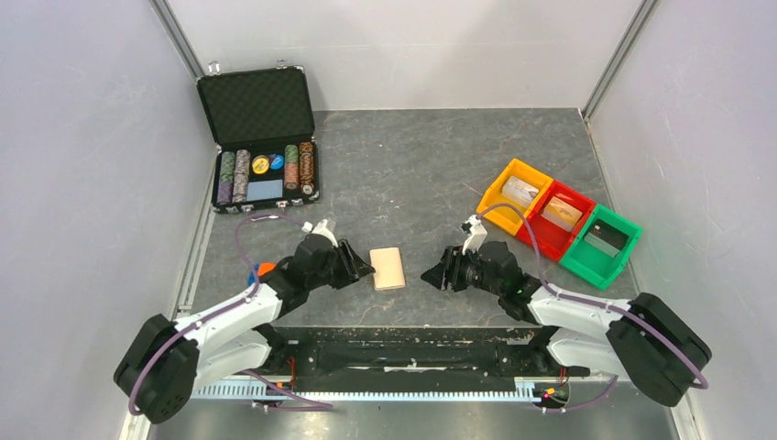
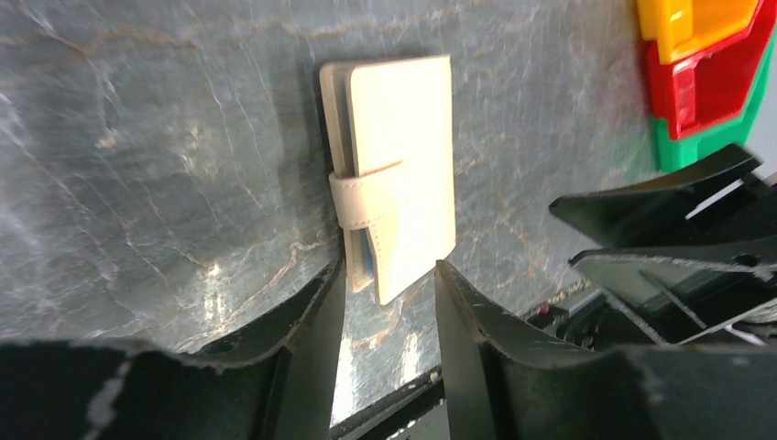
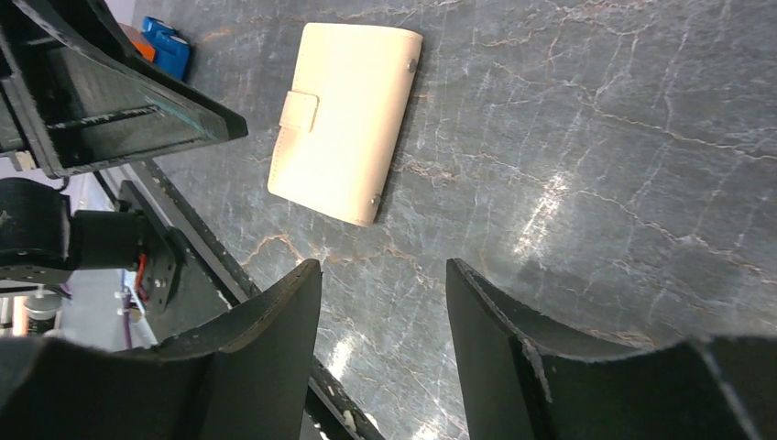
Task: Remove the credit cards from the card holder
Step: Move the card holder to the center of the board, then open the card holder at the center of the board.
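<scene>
1. At about 10 o'clock on the grey table (image 1: 412, 165), a black chip case (image 1: 259, 137) stands open with its foam-lined lid raised. Its tray holds rows of striped poker chips (image 1: 240, 174), two round pieces, one yellow and one blue, and a flat blue piece.
2. The left gripper (image 1: 359, 266) lies low over the table, pointing toward 3 o'clock. Its fingers are spread, with nothing between them. In the left wrist view, the left gripper (image 2: 385, 275) has its tips just at the near corner of the card holder (image 2: 403, 165).
3. The card holder (image 1: 388, 268) lies flat near 6 o'clock on the table, between the two grippers. It is folded closed, with its tab (image 2: 366, 197) wrapped over one long edge. A sliver of blue shows at that edge. The credit cards are hidden inside.
4. The right gripper (image 1: 438, 272) points toward 9 o'clock, facing the card holder from the other side, a little apart from it. In the right wrist view, the right gripper (image 3: 383, 270) has its fingers wide apart and holds nothing, and the card holder (image 3: 348, 119) lies beyond its tips.
5. At about 3 o'clock, three bins sit touching in a slanted row: the orange bin (image 1: 499, 188), the red bin (image 1: 541, 238) and the green bin (image 1: 586, 266). The first two each hold something pale, possibly a card or small box, and the green one holds a dark item.
</scene>
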Robot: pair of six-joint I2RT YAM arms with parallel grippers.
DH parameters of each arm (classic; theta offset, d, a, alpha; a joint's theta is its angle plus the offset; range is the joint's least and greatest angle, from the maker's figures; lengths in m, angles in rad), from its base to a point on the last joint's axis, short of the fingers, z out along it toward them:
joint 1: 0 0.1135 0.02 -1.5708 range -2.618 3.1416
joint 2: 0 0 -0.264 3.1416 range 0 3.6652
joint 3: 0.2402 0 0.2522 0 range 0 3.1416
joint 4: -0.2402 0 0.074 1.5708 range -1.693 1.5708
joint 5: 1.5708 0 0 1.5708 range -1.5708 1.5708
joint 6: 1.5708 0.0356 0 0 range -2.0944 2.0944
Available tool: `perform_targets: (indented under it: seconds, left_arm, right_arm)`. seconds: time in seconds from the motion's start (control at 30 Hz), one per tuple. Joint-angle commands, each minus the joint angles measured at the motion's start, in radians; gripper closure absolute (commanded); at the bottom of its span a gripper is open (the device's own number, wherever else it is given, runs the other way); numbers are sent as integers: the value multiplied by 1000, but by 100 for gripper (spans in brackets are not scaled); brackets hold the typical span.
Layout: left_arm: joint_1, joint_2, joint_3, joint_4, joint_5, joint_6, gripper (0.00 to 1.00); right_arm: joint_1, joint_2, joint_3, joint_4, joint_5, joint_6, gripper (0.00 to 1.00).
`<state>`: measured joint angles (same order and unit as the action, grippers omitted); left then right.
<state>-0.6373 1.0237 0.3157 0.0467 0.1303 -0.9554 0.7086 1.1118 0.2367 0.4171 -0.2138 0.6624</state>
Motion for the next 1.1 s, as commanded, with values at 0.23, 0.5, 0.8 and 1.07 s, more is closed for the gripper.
perform_targets:
  seconds: [0.23, 0.5, 0.8, 1.07]
  left_arm:
    - [-2, 43, 65, -18, -64, 81, 53]
    - [-3, 124, 32, 68, -18, 94, 64]
    - [-2, 156, 0, 102, -2, 83, 73]
    - [-3, 191, -15, 135, 23, 85, 74]
  right_arm:
    - [58, 201, 87, 185, 1, 112, 50]
    - [118, 355, 158, 204, 31, 137, 53]
    - [172, 453, 244, 109, 133, 112, 55]
    - [183, 496, 257, 109, 171, 140, 57]
